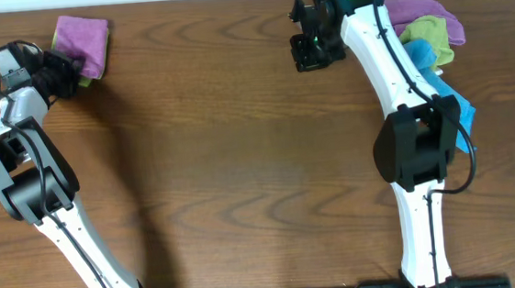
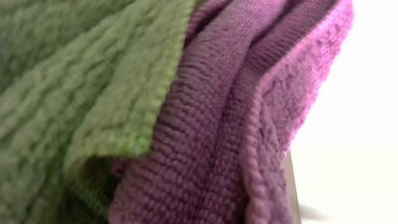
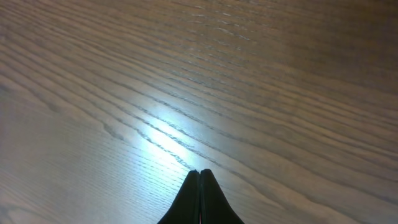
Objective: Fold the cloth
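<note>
A folded purple cloth (image 1: 83, 38) lies at the table's far left corner. My left gripper (image 1: 64, 71) is pressed against its near left edge. In the left wrist view the purple cloth (image 2: 242, 124) and a green cloth (image 2: 74, 81) fill the frame and hide the fingers, so I cannot tell whether they grip anything. My right gripper (image 1: 311, 55) is at the far middle of the table. Its fingers (image 3: 200, 172) are shut and empty well above bare wood.
A loose pile of cloths lies at the far right: purple (image 1: 417, 9), green (image 1: 427, 31) and blue (image 1: 422, 56). More blue cloth (image 1: 463, 115) shows behind the right arm. The wooden table (image 1: 241, 164) spans the view.
</note>
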`<state>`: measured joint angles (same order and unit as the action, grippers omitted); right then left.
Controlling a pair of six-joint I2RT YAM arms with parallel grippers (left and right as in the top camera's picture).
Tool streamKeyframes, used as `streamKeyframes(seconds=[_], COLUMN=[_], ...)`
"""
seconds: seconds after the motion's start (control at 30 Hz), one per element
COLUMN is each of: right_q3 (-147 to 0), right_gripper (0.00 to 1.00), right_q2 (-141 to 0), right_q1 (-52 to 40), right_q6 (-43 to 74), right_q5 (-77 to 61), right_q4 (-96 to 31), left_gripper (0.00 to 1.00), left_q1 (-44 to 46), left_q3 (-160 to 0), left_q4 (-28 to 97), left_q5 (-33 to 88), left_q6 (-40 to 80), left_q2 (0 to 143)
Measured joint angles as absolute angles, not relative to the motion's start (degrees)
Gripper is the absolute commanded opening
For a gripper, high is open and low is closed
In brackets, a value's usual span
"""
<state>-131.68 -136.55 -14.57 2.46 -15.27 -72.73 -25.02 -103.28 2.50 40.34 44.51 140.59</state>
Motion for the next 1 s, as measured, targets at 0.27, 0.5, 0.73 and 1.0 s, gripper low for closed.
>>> streamKeyframes(seconds=[0.27,0.5,0.73,1.0], right_q3=[-131.7,-131.7,-131.7,-131.7], right_gripper=[0.01,0.01,0.01,0.57], right_q2=[-136.6,-136.6,-136.6,-133.8], right_q1=[-15.5,-15.5,-15.5,-13.8], right_q6=[2.5,2.4,2.3,1.4], right_q5=[-15.3,-15.3,-15.4,-15.3], right_q4=[-73.4,-74.7,-77.1,-80.1], left_gripper=[0.96,0.95,0.95,0.95], left_q1=[-25.3,-29.3,-33.8,-33.8], left_q3=[-103.9,-103.9,-104.2,-104.6], left_q4=[0.6,10.3,27.1,57.0], left_q5=[43.3,43.1,41.0,30.6], left_q6=[46.5,46.7,41.8,24.8], left_q2=[139.9,132.7,119.7,105.2])
